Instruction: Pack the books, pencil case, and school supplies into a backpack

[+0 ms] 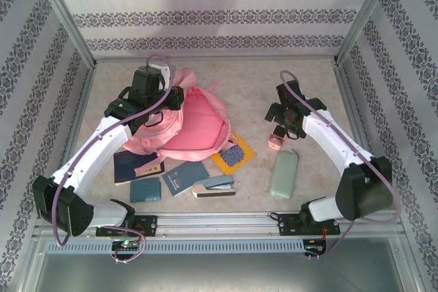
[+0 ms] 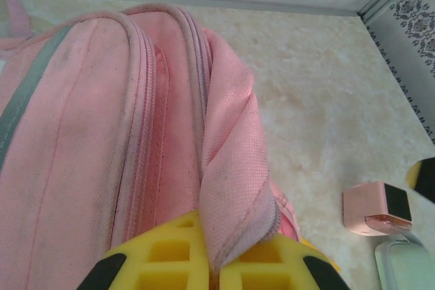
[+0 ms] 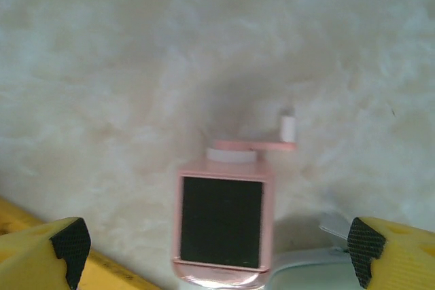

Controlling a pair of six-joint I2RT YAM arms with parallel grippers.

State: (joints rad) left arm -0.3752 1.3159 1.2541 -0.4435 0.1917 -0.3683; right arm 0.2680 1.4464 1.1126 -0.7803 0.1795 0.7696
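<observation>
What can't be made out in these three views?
- Backpack contents: top view, the left arm overhangs its top, so nothing inside can be told.
- Yellow book: top view, part of it lies under the backpack.
- Navy book label: top view, too small to read.
- Pencil case: right wrist view, cut off by the bottom edge.
- Left end effector: left wrist view, its grip on the backpack fold is cut off by the bottom edge.

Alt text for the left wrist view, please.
The left gripper pinches a fold of the pink backpack between its yellow fingers. To the right, a small pink sharpener stands on the pale table, beside the corner of a pale green pencil case.
</observation>
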